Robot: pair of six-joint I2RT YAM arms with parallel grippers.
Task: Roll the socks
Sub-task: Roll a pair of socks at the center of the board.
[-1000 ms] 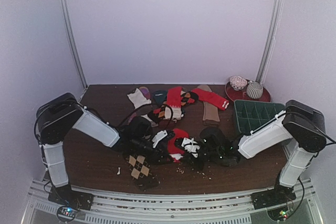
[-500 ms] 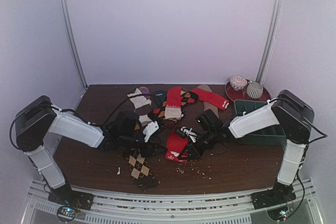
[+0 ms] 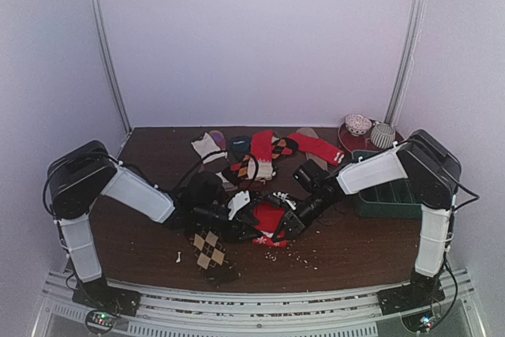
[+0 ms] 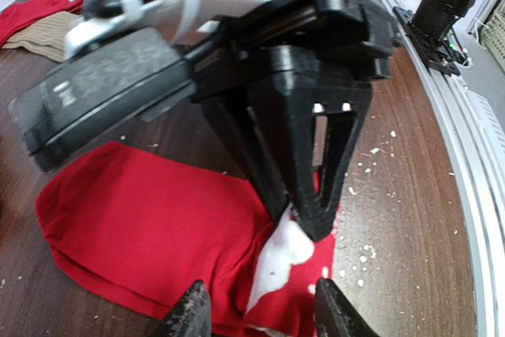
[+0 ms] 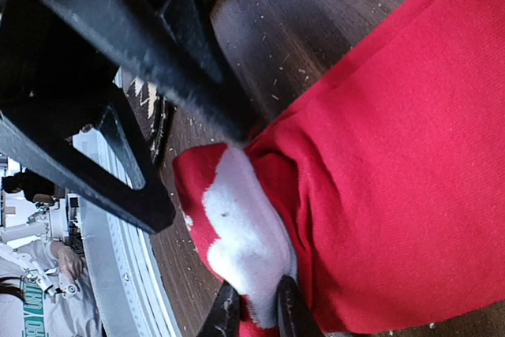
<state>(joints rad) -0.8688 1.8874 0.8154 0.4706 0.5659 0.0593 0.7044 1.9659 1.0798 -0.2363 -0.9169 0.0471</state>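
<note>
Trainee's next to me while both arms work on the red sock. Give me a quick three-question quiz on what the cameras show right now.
1. True or false: the right end effector is pinched on the white patch of the red sock.
2. Where is the brown argyle sock?
A) hanging from an end effector
B) lying on the table, nearer the arm bases than the red sock
C) tucked inside the red sock
3. Fill in: the jaws of the left end effector stand ____ over the red sock.

Key: 1 true; 2 B; 3 open.
</note>
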